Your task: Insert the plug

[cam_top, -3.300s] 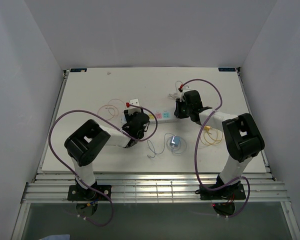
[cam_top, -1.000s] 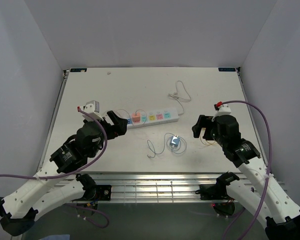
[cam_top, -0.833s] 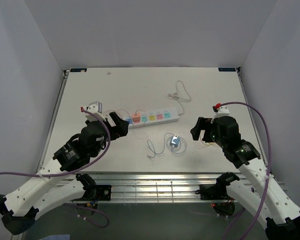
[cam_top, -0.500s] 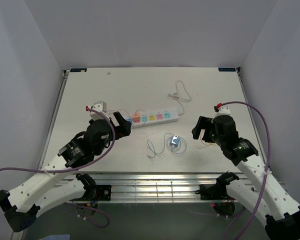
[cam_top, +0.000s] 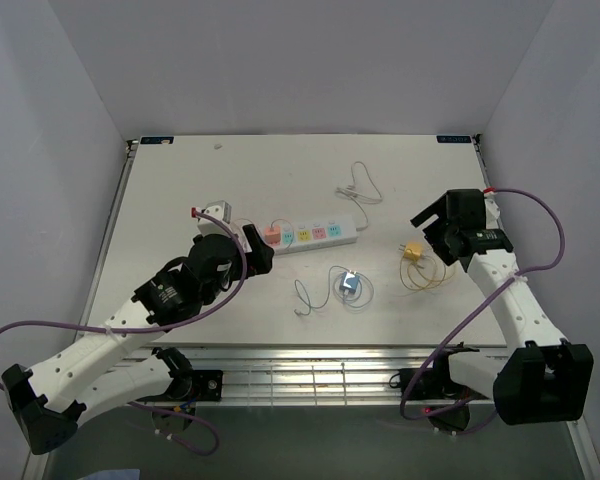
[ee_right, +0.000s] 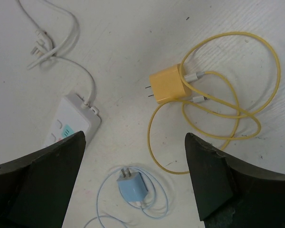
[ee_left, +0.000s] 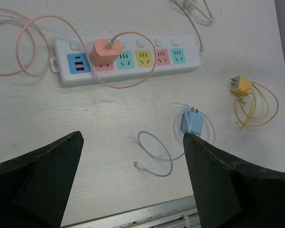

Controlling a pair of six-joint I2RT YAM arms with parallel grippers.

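Two loose plugs lie apart from the power strip (ee_left: 190, 59): the yellow plug (ee_right: 167, 86) toward the counter's (cam_top: 180, 180) right edge, the blue plug (ee_right: 131, 186) nearer its front. Left fingers (ee_left: 47, 175) and right fingers (ee_right: 42, 175) gape, empty. A coiled cable could snag, tilting prongs off the slots. No legible writing.

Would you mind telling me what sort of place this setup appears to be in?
Probably a robotics lab test cell: a white table boxed in by plain walls, with a power strip and yellow charger laid out as practice props.
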